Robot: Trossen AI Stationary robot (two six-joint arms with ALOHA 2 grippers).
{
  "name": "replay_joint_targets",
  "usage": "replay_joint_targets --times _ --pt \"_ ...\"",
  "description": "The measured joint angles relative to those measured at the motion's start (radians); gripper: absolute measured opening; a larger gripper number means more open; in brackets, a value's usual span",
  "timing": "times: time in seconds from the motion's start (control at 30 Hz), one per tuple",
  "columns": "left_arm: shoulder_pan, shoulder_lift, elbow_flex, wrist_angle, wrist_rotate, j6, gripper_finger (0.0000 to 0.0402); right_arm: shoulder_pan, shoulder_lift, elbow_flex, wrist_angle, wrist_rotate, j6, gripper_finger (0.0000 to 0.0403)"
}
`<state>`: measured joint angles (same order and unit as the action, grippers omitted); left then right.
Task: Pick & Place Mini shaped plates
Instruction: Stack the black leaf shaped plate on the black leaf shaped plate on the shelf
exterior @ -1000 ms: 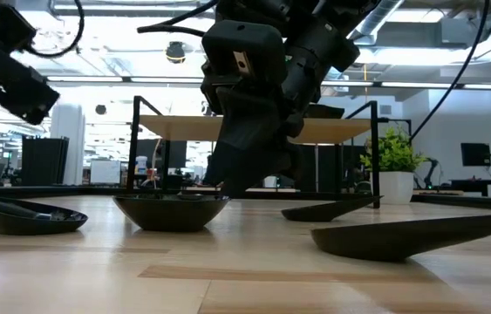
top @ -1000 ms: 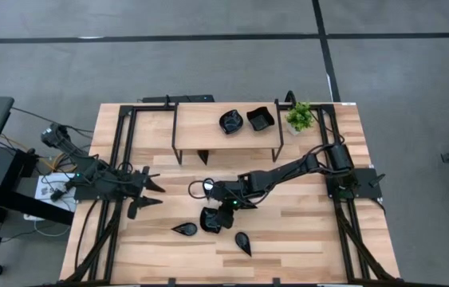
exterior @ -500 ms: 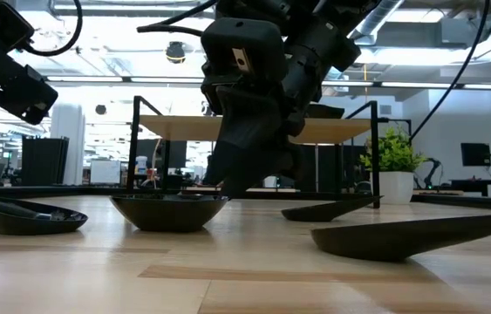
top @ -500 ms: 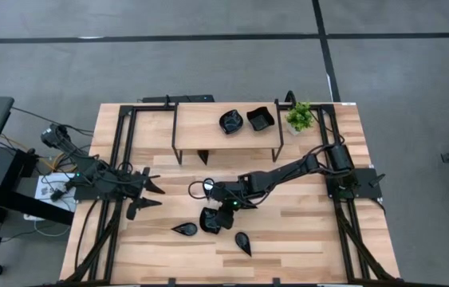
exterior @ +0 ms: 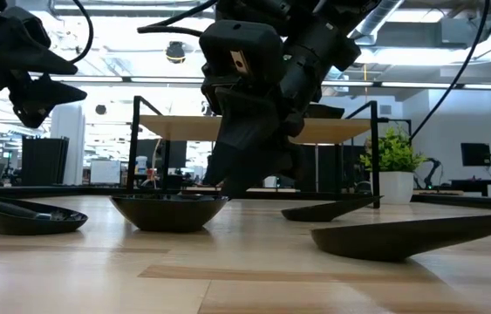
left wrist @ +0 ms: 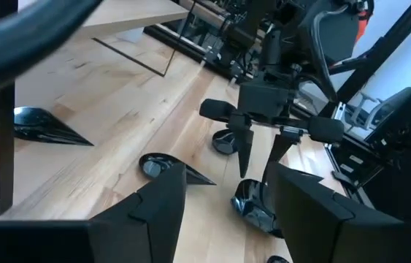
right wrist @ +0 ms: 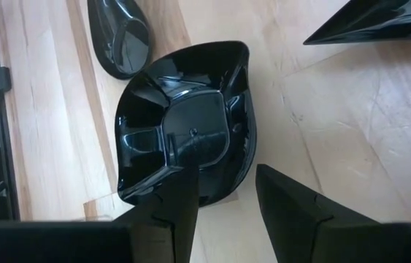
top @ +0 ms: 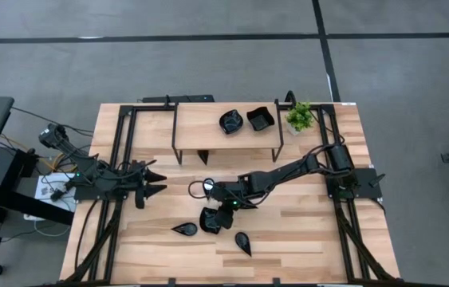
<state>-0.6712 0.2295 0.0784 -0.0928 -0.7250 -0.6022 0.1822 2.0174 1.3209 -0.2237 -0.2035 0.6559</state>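
On the left side of the table (top: 304,231) our left gripper (top: 157,182) hangs in the air above the wood, its two fingers (left wrist: 163,208) spread apart with nothing between them.

Moving right, we see three black dishes lying near the front middle of the table. A teardrop dish (top: 184,229) is farthest left, just beside the square dish (top: 209,221), and a second teardrop dish (top: 243,243) lies a little apart to the right and nearer the front edge.

Our right gripper (top: 216,214) is down at the square dish (right wrist: 187,135). In the right wrist view one finger (right wrist: 172,201) reaches over the rim into the bowl and the other stands outside the wall, so the fingers straddle the rim. We cannot tell whether they are pressing on it, and the dish rests on the table.

Further right and toward the back, a raised shelf (top: 196,123) carries two more dishes, a scalloped round one (top: 231,121) and a square one (top: 260,119), close together. A small potted plant (top: 300,117) stands just beside the shelf's right end.
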Motion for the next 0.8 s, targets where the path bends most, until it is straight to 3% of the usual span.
replay_joint_targets --times 0.13,0.27,0.57,0.8 --pt "0.0 0.0 0.0 0.002 0.0 0.019 0.0195 0.0 0.0 0.0 0.0 0.0 0.0 0.0133" --pt "0.0 0.0 -0.005 -0.004 0.02 0.165 0.0195 0.001 0.0 0.0 0.0 -0.003 0.0 0.0133" --pt "0.0 -0.001 -0.005 -0.017 0.36 0.329 0.0195 0.004 0.0 0.0 0.0 -0.008 0.0 0.0133" --pt "0.0 0.004 -0.005 -0.066 0.422 0.308 0.0195 0.008 0.0 0.0 0.0 -0.008 0.0 0.0133"
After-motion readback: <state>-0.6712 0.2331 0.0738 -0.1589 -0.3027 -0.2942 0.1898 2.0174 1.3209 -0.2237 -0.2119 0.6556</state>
